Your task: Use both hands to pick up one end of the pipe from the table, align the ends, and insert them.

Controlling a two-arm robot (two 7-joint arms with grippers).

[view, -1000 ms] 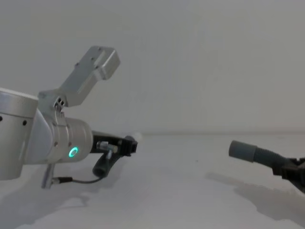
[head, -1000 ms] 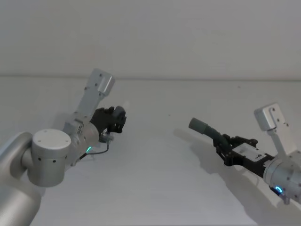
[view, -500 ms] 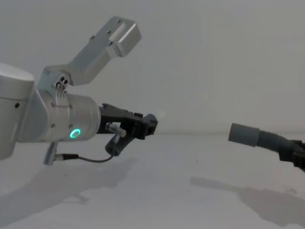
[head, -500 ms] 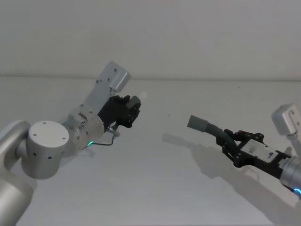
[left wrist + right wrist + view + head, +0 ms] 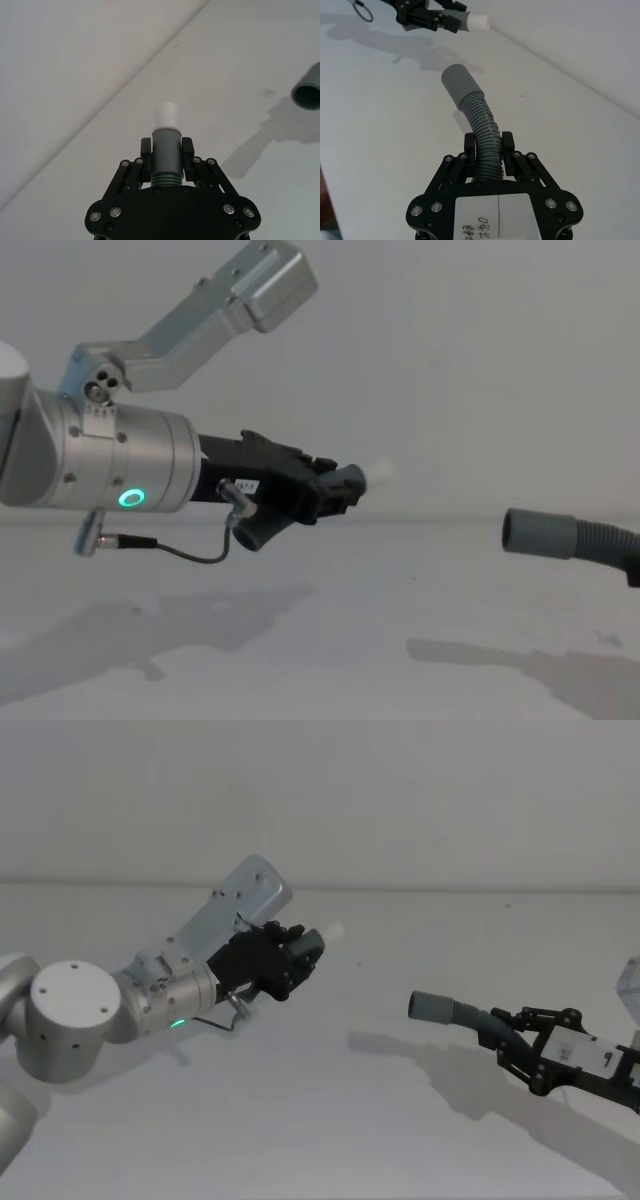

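2 pipe pieces up in the air, ends nearly facing

The left gripper is squeezed tight on the smooth grey cuff of 1 piece, and the white tip pokes out in front. The right gripper is squeezed tight on the ribbed hose of the other piece, whose open cuff points toward the left one. Both pieces hang above the bench, well apart. The hose looks light and bendy, so I think its cuff may wobble; a hold nearer the stiff cuff would keep it steady. Since 1 second ago both pieces have gone higher, and the left one has swung in toward the middle.
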